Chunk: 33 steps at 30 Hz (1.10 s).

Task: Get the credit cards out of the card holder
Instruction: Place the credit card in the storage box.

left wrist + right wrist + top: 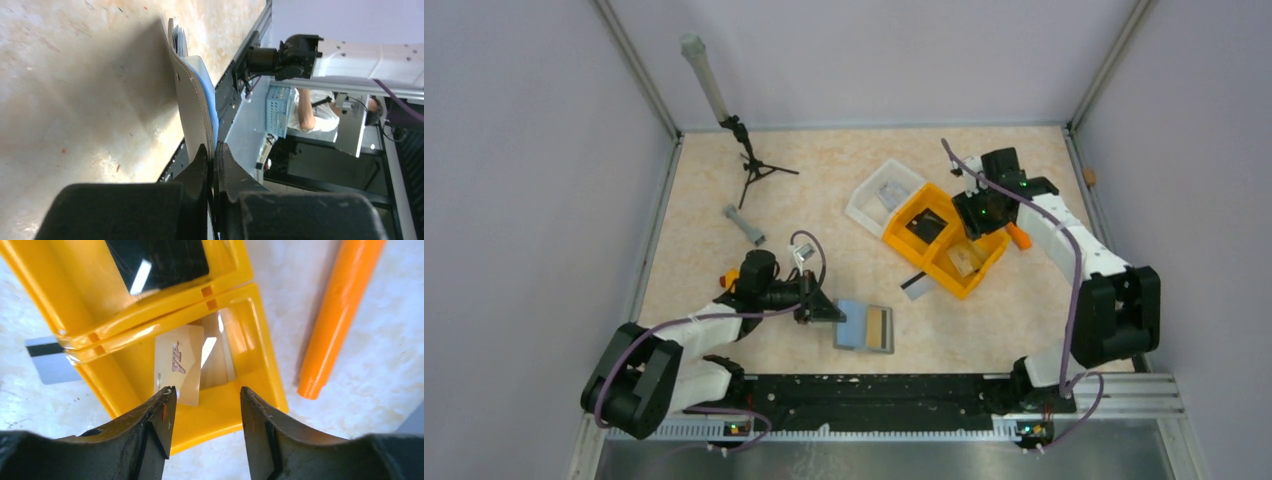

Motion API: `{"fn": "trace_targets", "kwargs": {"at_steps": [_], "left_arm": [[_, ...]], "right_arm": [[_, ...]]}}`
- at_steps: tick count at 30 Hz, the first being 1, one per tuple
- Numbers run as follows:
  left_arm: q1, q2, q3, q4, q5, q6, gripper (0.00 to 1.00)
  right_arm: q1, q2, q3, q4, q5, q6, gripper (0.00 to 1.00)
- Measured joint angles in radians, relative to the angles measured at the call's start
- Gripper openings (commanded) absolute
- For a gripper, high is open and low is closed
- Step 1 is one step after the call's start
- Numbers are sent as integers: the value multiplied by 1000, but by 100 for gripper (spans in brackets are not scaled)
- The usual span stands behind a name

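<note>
My left jaws pinch the card holder (192, 100) at the surface's six o'clock. My right jaws hang half spread over the yellow bin (220, 425), a gold card (179, 365) beneath, orange tube (335, 315) at three o'clock.

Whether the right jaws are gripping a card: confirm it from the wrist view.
No, the right jaws stand apart with nothing between them, and the gold card lies in the yellow bin below.
</note>
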State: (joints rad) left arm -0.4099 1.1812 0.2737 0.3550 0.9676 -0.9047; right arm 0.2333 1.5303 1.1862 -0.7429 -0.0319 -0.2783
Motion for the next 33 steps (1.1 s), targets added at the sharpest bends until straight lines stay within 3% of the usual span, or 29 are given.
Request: {"fn": "trace_targets", "kwargs": {"at_steps": [6, 11, 14, 16, 22, 24, 30, 33], "left_arm": [[19, 0, 47, -105, -76, 79, 0], [43, 2, 81, -192, -172, 141, 0], [58, 2, 106, -249, -239, 169, 0], [71, 2, 121, -282, -287, 183, 0], [104, 3, 142, -320, -375, 201, 0], [113, 16, 149, -322, -396, 202, 0], [134, 59, 160, -322, -439, 208, 0], [138, 61, 161, -317, -442, 210, 0]], "right_arm": [[0, -177, 4, 40, -34, 44, 60], [0, -340, -114, 152, -34, 113, 57], [0, -399, -173, 178, -17, 174, 52], [0, -419, -195, 176, -6, 237, 36], [12, -423, -226, 142, -15, 480, 19], [25, -432, -266, 147, 0, 546, 0], [66, -434, -344, 144, 71, 713, 0], [170, -346, -306, 120, 224, 834, 0]]}}
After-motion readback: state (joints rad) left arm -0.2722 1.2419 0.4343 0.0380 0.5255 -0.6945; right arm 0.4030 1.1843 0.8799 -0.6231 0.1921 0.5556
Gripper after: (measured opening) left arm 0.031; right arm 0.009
